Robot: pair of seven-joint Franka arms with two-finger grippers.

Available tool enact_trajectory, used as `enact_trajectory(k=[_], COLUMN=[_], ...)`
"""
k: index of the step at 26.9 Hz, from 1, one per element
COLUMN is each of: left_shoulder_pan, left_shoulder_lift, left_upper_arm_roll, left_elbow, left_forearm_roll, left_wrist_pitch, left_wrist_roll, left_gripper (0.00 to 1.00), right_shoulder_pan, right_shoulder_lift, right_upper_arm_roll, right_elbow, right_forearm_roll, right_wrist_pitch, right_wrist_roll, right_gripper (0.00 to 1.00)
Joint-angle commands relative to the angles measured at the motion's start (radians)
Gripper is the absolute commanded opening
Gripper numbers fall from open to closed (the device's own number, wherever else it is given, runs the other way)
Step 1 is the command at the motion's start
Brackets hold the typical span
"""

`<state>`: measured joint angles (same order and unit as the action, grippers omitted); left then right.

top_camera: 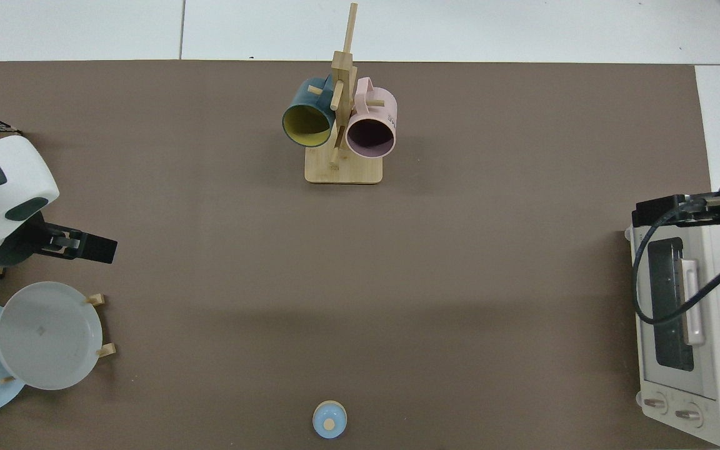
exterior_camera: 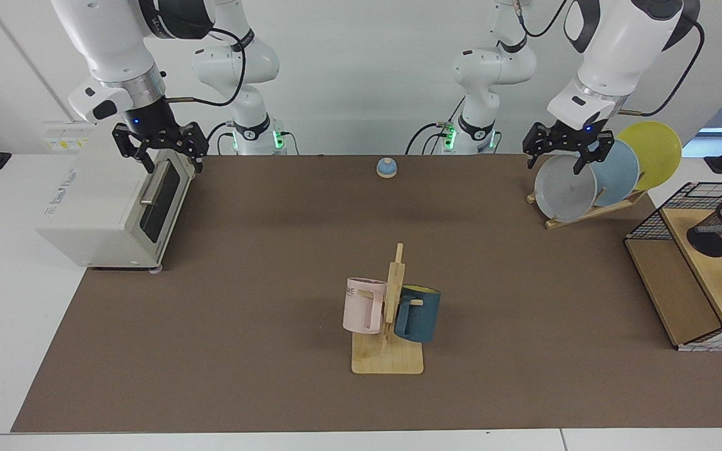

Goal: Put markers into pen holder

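With both the left gripper point(exterior_camera: 556, 152) and right gripper point(exterior_camera: 159, 145) open and empty, the left could clip the plates point(exterior_camera: 565, 188) heading for the pen holder point(exterior_camera: 721, 230).

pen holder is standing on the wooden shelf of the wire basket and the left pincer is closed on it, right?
Not quite. The pen holder does stand on the wooden shelf of the wire basket, but the left pincer is not on it: the facing view shows that pincer open and empty, up by the grey plate, well apart from the holder.
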<state>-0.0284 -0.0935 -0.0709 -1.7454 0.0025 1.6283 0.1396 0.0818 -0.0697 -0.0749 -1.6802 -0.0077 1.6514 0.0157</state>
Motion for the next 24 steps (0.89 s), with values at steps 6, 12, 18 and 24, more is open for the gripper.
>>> enact_trajectory(k=[6,12,18,24], left_shoulder_pan=[-0.206,-0.073,0.056,0.053], left_shoulder_lift=[-0.008,0.046,0.092,0.106], left_upper_arm_roll=[0.237,0.105,-0.023,-0.020], left_elbow=[-0.040,0.018,0.099,0.099], left_forearm_roll=[-0.010,-0.010,-0.022,-0.030], left_wrist_pitch=[0.074,0.033,0.004,0.007], left_wrist_roll=[-0.015,-0.023,-0.023,-0.023], left_gripper=[1.00,1.00,1.00,1.00], right_shoulder_pan=[-0.019,-0.019,-0.019,-0.019], right_shoulder_lift=[-0.016,-0.016,-0.016,-0.016], right_upper_arm_roll=[0.012,0.012,0.012,0.011], right_elbow=[-0.016,-0.016,-0.016,-0.016], right_forearm_roll=[0.003,0.005,0.005,0.005], right_wrist_pitch=[0.001,0.001,0.001,0.001], right_wrist_roll=[-0.033,-0.033,-0.033,-0.033], right_gripper=[1.00,1.00,1.00,1.00])
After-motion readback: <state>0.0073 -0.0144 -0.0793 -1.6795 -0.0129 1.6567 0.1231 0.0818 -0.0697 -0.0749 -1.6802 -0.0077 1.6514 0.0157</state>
